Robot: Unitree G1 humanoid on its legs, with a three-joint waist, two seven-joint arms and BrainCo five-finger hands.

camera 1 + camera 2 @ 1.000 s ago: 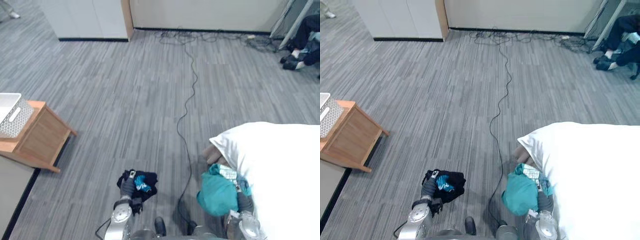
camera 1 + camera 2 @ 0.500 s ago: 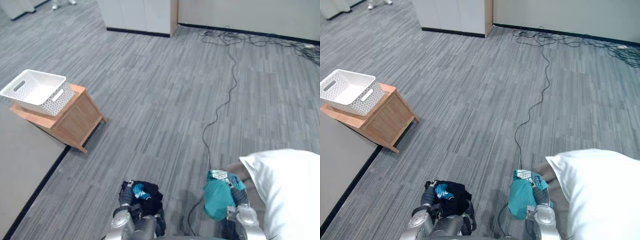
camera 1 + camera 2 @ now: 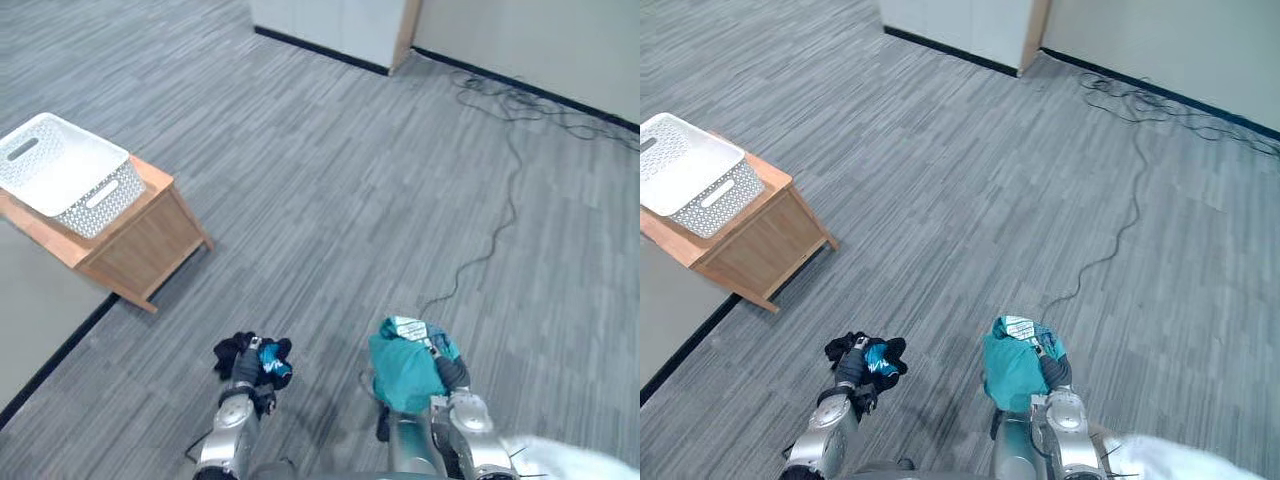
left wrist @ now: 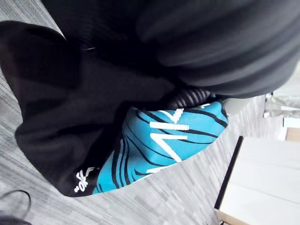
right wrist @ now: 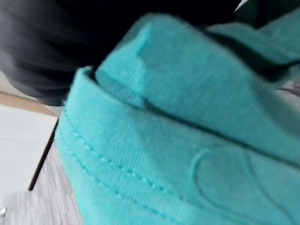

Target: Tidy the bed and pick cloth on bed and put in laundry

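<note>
A bunched black and blue cloth [image 3: 262, 358] hangs in front of me at the lower left, with my left hand [image 3: 241, 378] shut on it; up close it is black fabric with a blue striped patch [image 4: 157, 140]. My right hand [image 3: 447, 373] is shut on a teal cloth [image 3: 402, 367] at the lower middle, held above the carpet; its folds and a stitched hem [image 5: 187, 154] show close up. A white perforated laundry basket [image 3: 62, 172] stands on a small wooden side table [image 3: 140, 245] at the left.
A white corner of the bed [image 3: 575, 465] shows at the bottom right. A pale panel with a black base [image 3: 35, 310] runs along the left, next to the table. A white cabinet [image 3: 340, 20] and loose cables [image 3: 545, 105] lie along the far wall.
The camera has turned left: the basket and table have come further into view and the bed has slid off to the lower right. Both hands still hold their cloths.
</note>
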